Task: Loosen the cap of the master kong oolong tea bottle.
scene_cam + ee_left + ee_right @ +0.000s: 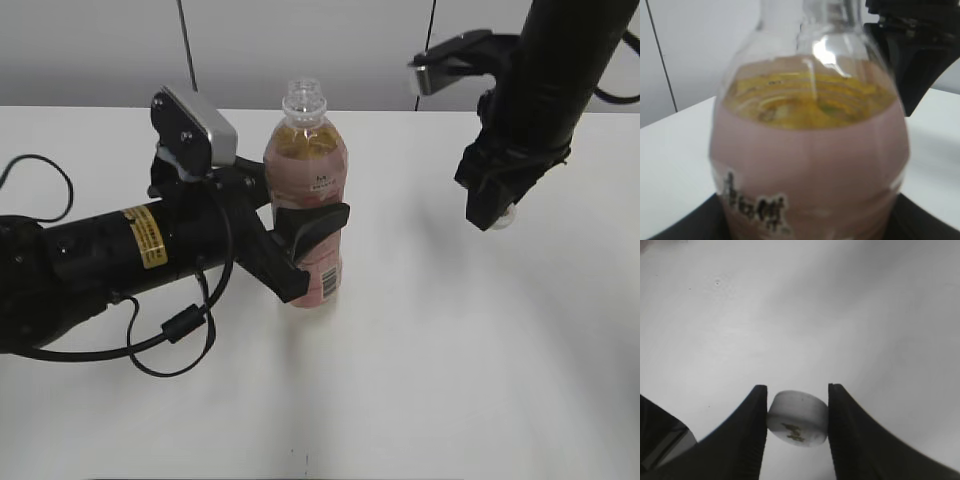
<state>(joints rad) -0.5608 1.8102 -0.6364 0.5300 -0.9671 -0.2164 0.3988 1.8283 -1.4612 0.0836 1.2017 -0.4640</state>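
Note:
The master kong oolong tea bottle (308, 190) is held upright above the white table, amber tea inside, pink label, its neck open with no cap on it. It fills the left wrist view (810, 165). My left gripper (300, 250) is shut on the bottle's lower body, a black finger on each side. My right gripper (497, 212) hovers above the table to the right of the bottle, shut on the small white cap (797, 418), which shows a dark mark and sits between the two black fingers (796, 410). A bit of the cap shows in the exterior view (508, 217).
The white table (450, 380) stretches to the front and right of the bottle. A black cable (170, 335) hangs in a loop from the left arm. A grey wall stands behind the table's far edge.

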